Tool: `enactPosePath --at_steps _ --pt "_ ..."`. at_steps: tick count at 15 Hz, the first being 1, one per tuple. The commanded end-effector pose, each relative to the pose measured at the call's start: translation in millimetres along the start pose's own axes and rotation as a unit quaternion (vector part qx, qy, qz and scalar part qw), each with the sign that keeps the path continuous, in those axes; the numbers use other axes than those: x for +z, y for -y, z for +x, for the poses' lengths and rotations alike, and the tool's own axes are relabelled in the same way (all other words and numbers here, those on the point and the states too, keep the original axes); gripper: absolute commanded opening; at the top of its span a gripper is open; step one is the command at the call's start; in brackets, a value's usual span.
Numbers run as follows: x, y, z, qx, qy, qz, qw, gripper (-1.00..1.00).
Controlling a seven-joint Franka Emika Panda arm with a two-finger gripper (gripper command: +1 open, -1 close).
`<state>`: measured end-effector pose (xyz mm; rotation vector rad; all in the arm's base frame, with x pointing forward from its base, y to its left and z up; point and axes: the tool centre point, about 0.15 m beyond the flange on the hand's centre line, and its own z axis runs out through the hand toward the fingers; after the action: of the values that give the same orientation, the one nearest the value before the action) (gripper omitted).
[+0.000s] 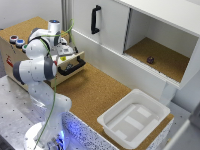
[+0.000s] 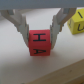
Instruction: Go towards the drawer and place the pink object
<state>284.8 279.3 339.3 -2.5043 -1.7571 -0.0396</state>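
The pink object [image 2: 40, 44] is a small reddish-pink block with black letters on its faces; it shows fully only in the wrist view. My gripper [image 2: 40, 31] is shut on it, one finger pressed against each side near its upper edge. It hangs just over a pale surface, and a yellow block [image 2: 77, 22] lies close beside it. In the exterior view the gripper [image 1: 64, 50] is down over the pulled-out wooden drawer [image 1: 64, 75], behind its black bar handle [image 1: 72, 65]. There the arm hides most of the block.
A small wooden cabinet [image 1: 10, 55] holds the drawer, with coloured buttons [image 1: 16, 41] on top. Behind it stands a tall white cabinet door [image 1: 107, 22] with a black handle. An open compartment holds a small dark object [image 1: 150, 60]. A white tray [image 1: 132, 117] sits on the cork tabletop.
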Motion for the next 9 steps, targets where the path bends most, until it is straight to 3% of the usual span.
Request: enactPosePath --at_steps 1,5,6,9 --pt "10.3 -21.3 16.0 -0.024 -0.049 0.024 0.998 -1.00" --pt "10.8 -27.7 24.0 -0.022 -0.039 0.035 0.998 -1.00" --pt "8.7 -26.7 24.3 -0.021 -0.037 0.037 0.998 1.00" --pt "-10.8 -16.4 21.5 -0.019 -0.049 0.031 0.998 1.00"
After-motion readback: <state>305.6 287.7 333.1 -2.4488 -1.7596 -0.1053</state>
